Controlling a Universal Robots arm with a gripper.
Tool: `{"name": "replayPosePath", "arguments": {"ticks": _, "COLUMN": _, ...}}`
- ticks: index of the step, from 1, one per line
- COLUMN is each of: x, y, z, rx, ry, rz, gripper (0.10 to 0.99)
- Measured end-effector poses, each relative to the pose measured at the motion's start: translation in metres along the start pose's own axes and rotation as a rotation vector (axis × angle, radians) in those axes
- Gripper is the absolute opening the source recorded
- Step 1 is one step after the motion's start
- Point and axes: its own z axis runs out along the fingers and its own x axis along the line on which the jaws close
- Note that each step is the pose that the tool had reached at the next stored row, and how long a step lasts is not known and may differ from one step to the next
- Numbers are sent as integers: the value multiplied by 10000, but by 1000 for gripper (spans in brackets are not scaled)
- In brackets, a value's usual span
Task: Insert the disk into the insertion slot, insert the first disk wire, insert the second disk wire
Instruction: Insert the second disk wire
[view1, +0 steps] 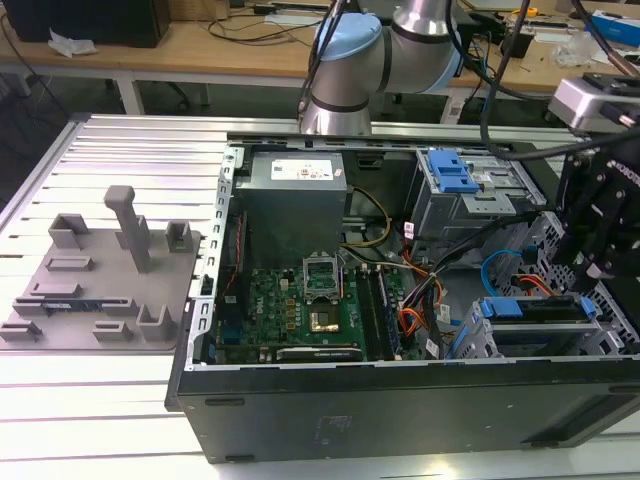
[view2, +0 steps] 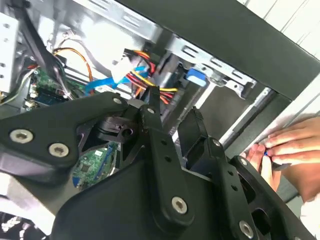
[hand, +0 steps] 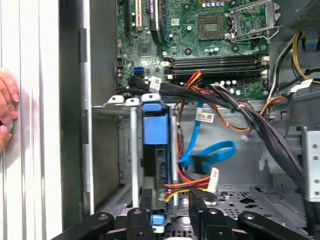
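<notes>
Blue-framed disk (hand: 152, 131) in the insertion slot (hand: 133, 155), black jaws apart and empty near its end.

Arm (view1: 345, 60): I see its silver-and-blue elbow joint high in the exterior view, reach running off to the exterior view's right | wrist: pitched downward | gripper (view2: 173, 106): black, both fingers (hand: 196, 202) spread, clear gap between them in both wrist views.

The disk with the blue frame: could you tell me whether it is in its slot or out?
In: the disk sits within the walls of the grey metal slot.
</notes>
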Motion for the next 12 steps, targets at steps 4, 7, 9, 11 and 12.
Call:
{"name": "replayPosePath", "arguments": {"ticks": 4, "x": -184, "y": 7, "z": -43, "rx": 8, "ry": 325, "rz": 14, "gripper": 424}}
{"name": "replayPosePath", "arguments": {"ticks": 7, "x": -403, "y": 15, "z": -78, "rx": -42, "ry": 1646, "rz": 51, "gripper": 424}}
{"name": "replayPosePath", "arguments": {"ticks": 9, "x": -476, "y": 17, "z": -88, "rx": -79, "ry": 2143, "rz": 51, "gripper": 424}}
{"name": "replayPosePath", "arguments": {"ticks": 11, "x": -509, "y": 19, "z": -92, "rx": -78, "ry": 2264, "rz": 57, "gripper": 424}}
{"name": "replayPosePath", "arguments": {"ticks": 12, "x": -537, "y": 19, "z": -96, "rx": -77, "ry": 2309, "rz": 58, "gripper": 424}}
